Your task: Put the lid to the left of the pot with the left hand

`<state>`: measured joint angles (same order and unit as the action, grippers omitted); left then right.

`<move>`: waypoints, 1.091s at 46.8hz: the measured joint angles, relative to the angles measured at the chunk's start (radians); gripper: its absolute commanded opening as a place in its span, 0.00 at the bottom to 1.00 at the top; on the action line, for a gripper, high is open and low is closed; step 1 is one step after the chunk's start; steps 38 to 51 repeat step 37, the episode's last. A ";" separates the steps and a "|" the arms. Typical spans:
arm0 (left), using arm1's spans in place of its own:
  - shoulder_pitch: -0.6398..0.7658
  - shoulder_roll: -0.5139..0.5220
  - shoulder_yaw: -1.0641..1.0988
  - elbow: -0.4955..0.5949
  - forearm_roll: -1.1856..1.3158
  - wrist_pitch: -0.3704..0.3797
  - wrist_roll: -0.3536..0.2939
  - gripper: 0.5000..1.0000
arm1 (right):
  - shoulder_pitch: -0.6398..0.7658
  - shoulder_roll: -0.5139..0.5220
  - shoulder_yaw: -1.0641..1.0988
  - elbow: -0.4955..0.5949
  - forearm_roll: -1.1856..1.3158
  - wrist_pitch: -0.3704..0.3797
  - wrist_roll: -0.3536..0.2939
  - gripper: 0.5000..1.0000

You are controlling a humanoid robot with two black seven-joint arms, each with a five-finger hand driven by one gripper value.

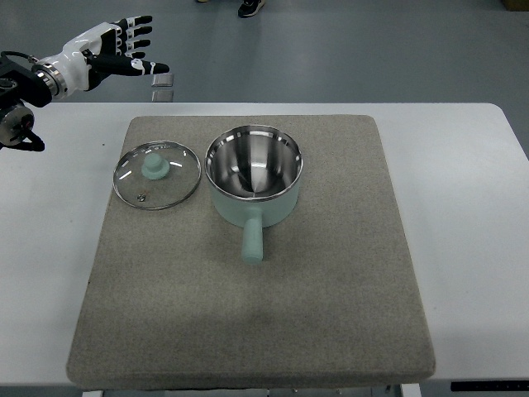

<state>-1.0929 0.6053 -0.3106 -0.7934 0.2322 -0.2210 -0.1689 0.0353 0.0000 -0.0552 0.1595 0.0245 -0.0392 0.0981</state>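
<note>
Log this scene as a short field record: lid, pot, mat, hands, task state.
lid: glass lid with pale green knob, flat on the mat, left of the pot, close beside it
pot: pale green pot, steel inside, uncovered, handle toward the camera
mat: grey mat on white table
left robot hand: raised at upper left, fingers spread, holding nothing
right robot hand: not in view
task state: lid appears placed beside the pot, not on it

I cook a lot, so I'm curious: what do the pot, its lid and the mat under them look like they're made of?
Pot: inside looks like polished steel, bright and mirror-like; outside a pale green coating, maybe enamel.
Lid: seemingly clear glass, the mat shows through, with a shiny metal rim and a green knob, possibly plastic.
Mat: grey-brown, matte and fuzzy, probably felt or similar fabric.
</note>
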 measured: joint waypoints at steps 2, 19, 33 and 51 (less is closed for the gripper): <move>0.001 0.004 -0.006 0.001 -0.032 -0.024 0.003 0.99 | 0.000 0.000 0.000 0.000 0.000 0.000 0.000 0.85; 0.035 0.022 -0.008 0.054 -0.085 -0.122 0.003 0.99 | -0.003 0.000 0.002 0.058 0.004 0.011 0.000 0.85; 0.037 0.018 -0.030 0.053 -0.086 -0.136 0.003 0.99 | -0.005 0.000 0.000 0.059 -0.001 -0.004 0.005 0.85; 0.037 0.016 -0.038 0.052 -0.086 -0.136 0.003 0.99 | -0.007 0.000 -0.003 0.058 -0.003 -0.004 0.010 0.85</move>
